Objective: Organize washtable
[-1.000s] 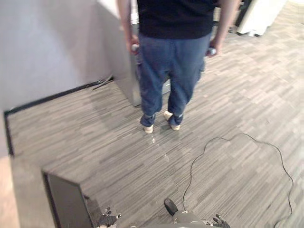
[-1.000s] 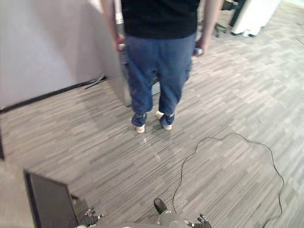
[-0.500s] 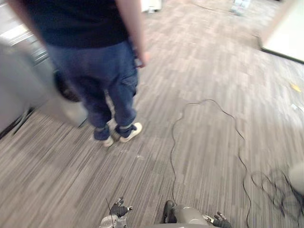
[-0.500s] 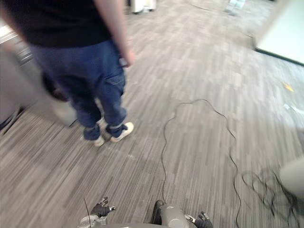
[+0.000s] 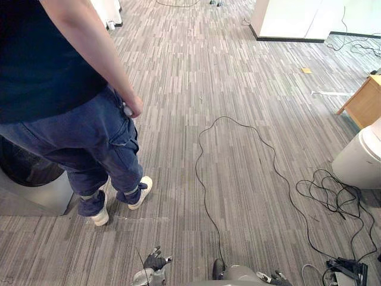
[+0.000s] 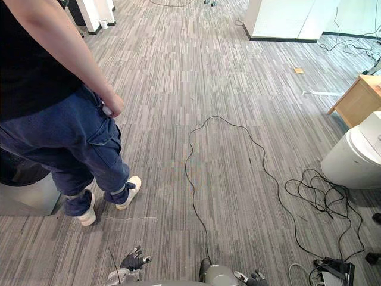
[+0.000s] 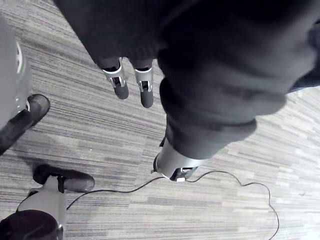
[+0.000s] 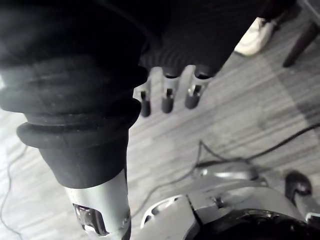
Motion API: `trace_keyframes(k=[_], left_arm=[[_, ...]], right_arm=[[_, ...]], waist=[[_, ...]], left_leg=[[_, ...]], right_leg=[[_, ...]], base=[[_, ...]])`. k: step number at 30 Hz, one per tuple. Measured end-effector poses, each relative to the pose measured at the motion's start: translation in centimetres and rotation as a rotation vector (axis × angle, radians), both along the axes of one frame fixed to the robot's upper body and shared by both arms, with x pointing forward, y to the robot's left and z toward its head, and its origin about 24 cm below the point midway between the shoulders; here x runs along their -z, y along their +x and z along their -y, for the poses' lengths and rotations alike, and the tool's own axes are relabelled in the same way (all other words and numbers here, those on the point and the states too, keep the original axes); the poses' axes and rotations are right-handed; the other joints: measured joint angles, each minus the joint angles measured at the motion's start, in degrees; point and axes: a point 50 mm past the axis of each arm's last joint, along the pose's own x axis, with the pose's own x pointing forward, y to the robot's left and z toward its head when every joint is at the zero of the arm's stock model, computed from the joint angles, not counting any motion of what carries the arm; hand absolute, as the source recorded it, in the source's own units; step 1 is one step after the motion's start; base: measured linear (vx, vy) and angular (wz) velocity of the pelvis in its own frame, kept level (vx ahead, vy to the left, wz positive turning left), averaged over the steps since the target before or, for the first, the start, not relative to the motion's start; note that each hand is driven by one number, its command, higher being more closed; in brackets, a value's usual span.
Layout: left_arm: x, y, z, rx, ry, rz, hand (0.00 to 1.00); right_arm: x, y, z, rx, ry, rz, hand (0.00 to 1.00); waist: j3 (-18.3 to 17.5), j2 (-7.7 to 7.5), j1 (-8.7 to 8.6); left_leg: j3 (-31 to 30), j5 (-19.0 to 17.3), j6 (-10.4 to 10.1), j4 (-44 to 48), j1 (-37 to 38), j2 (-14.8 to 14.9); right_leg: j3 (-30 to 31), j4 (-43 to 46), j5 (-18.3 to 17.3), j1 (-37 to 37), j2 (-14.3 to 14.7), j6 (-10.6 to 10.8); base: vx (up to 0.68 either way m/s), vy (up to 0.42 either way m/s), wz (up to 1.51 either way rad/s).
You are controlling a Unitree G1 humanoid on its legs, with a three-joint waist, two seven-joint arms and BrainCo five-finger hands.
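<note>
Well, both my hands hang low at my sides over the floor (image 5: pixel 250 77). The left hand (image 5: pixel 155 262) has its fingers (image 7: pixel 145 90) straight and released. The right hand (image 6: pixel 257 276) is the same, its fingers (image 8: pixel 168 97) loose and grasping nothing. I judge they hang free because nothing within reach needs tidying; this looks like transit, not handling.

Just ahead on my left a person (image 5: pixel 53 71) stands on the carpet, one arm down with a small object in the hand, close enough that I should give room. Beside the person's legs sits a grey unit (image 5: pixel 36 193). Farther off on my right are a white toilet and a wooden corner (image 5: pixel 363 101), and beyond them a white wall (image 5: pixel 292 18). Where the washtable stands I cannot tell, so finding it comes first.
</note>
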Motion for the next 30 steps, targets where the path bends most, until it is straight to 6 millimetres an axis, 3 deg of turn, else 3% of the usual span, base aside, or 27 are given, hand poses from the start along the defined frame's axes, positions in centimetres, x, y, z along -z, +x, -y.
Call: trace_keyframes(k=[2, 3, 4, 5, 6, 7, 8, 9, 10, 12, 14, 18, 24, 25, 30], left_arm=[[0.0, 0.0, -0.2, -0.019, 0.001, 0.002, 0.00], [0.0, -0.1, -0.5, -0.053, -0.003, 0.006, 0.00], [-0.1, 0.0, -0.6, -0.067, -0.003, 0.014, 0.00], [-0.2, 0.2, -0.7, -0.069, 0.002, 0.032, 0.00], [-0.3, 0.3, -0.7, -0.070, 0.001, 0.039, 0.00], [-0.4, 0.6, -0.9, -0.086, 0.001, 0.057, 0.00], [-0.5, 0.6, -0.9, -0.088, 0.003, 0.061, 0.00], [-0.5, 0.6, -0.8, -0.091, -0.003, 0.065, 0.00], [-0.5, 0.8, -0.6, -0.087, -0.009, 0.069, 0.00], [-0.5, 0.7, -0.9, -0.067, 0.003, 0.063, 0.00], [-0.5, 0.7, -1.4, -0.046, 0.024, 0.056, 0.00], [-0.1, -0.3, -2.2, -0.045, 0.039, 0.010, 0.00], [0.1, -0.6, -1.9, 0.004, 0.041, -0.009, 0.00], [0.3, -1.2, -2.4, 0.046, 0.068, -0.044, 0.00], [0.3, -1.2, -2.4, 0.048, 0.068, -0.044, 0.00]], right_arm=[[0.0, 0.0, 0.0, -0.005, 0.005, 0.004, 0.00], [-0.1, 0.0, 0.0, -0.009, 0.010, 0.011, 0.00], [-0.1, 0.1, 0.0, -0.013, 0.010, 0.012, 0.00], [-0.1, 0.3, 0.3, -0.018, 0.005, 0.014, 0.00], [-0.1, 0.3, 0.4, -0.018, 0.004, 0.010, 0.00], [0.1, 0.0, 0.3, -0.014, 0.011, -0.005, 0.00], [0.1, -0.1, 0.2, -0.013, 0.013, -0.006, 0.00], [0.0, -0.1, 0.3, -0.007, 0.013, -0.003, 0.00], [0.0, 0.0, 0.5, -0.011, 0.011, -0.001, 0.00], [0.1, -0.3, 0.0, 0.003, 0.028, -0.007, 0.00], [0.3, -0.5, -0.4, 0.001, 0.040, -0.020, 0.00], [0.3, -0.5, -0.7, 0.007, 0.051, -0.016, 0.00], [0.5, -1.0, -0.9, -0.015, 0.057, -0.046, 0.00], [0.9, -1.6, -1.6, -0.076, 0.075, -0.093, 0.00], [0.9, -1.6, -1.6, -0.076, 0.075, -0.094, 0.00]], waist=[[0.4, 0.37, 0.06], [0.8, 0.08, 0.19], [1.1, -0.25, 0.36], [1.6, 0.46, 0.77], [1.7, 0.59, 1.08], [1.9, 0.14, 1.79], [1.9, 0.04, 1.82], [2.1, 0.56, 1.72], [2.3, 0.76, 1.89], [1.3, -0.27, 1.69], [0.9, -1.47, 1.85], [0.2, -1.97, 1.70], [-1.0, -1.87, 2.01], [-3.7, -3.64, 3.22], [-3.7, -3.56, 3.21]], left_leg=[[-1.2, 0.2, 0.4, 9.2, -0.9, 3.6], [-5.4, 1.8, 3.2, 19.6, -3.8, 6.4], [-8.6, 1.7, 4.5, 22.5, -5.9, 7.1], [-17.6, -1.2, 4.8, 23.0, -9.1, 5.3], [-21.9, -2.1, 4.4, 21.8, -10.3, 4.2], [-30.3, -3.2, 3.1, 16.3, -12.0, 1.2], [-32.6, -3.1, 3.0, 13.2, -12.4, 0.7], [-35.8, -1.6, 1.7, 5.6, -13.1, 0.3], [-37.3, -1.5, 1.8, 1.4, -12.9, -0.3], [-36.9, -0.5, 2.4, -2.4, -12.6, -3.3], [-36.1, 1.3, 4.3, -5.6, -12.0, -6.1], [-34.8, 2.4, 5.4, -10.7, -7.8, -9.4], [-36.8, 2.4, 5.4, -12.1, -6.8, -9.8], [-39.3, 6.0, 5.2, -18.0, -4.7, -10.1], [-39.4, 6.0, 5.2, -18.0, -4.8, -10.1]], right_leg=[[1.4, 0.0, -0.2, 1.4, 0.0, 0.3], [3.7, 0.0, -1.1, 2.4, -0.4, 1.0], [4.9, 0.0, -1.4, 2.5, -0.5, 1.5], [7.0, 0.3, -1.6, 2.5, -0.6, 1.7], [8.1, 0.4, -1.6, 2.5, -0.7, 1.7], [10.6, 0.6, -1.4, 2.8, -1.4, 2.8], [11.5, 0.7, -1.4, 2.8, -1.5, 3.5], [12.4, 1.1, -2.0, 2.6, -1.5, 5.2], [13.7, 2.5, -3.0, 1.5, -1.4, 6.9], [14.7, 1.2, -2.0, 1.1, -3.6, 8.4], [15.2, -1.1, -0.9, 0.8, -5.4, 9.1], [16.5, -4.4, 0.1, 3.4, -7.1, 9.8], [15.8, -6.3, 0.2, 5.1, -7.1, 9.8], [14.1, -10.0, 2.1, 6.8, -6.6, 10.2], [14.1, -9.8, 2.1, 6.7, -6.6, 10.2]], base=[[0.04, 0.058, -0.36], [0.04, 0.052, -0.46], [0.06, 0.119, -0.72], [0.04, 0.139, -0.65], [0.04, 0.190, -0.99], [0.02, 0.149, -0.78], [-0.01, 0.252, -0.76], [-0.06, 0.291, -0.44], [-0.06, 0.292, -0.26], [0.01, 0.181, 0.01], [0.06, 0.211, -0.01], [0.08, 0.155, -0.12], [0.10, 0.033, 0.03], [0.03, -0.008, 0.01], [0.00, 0.000, 0.00]])
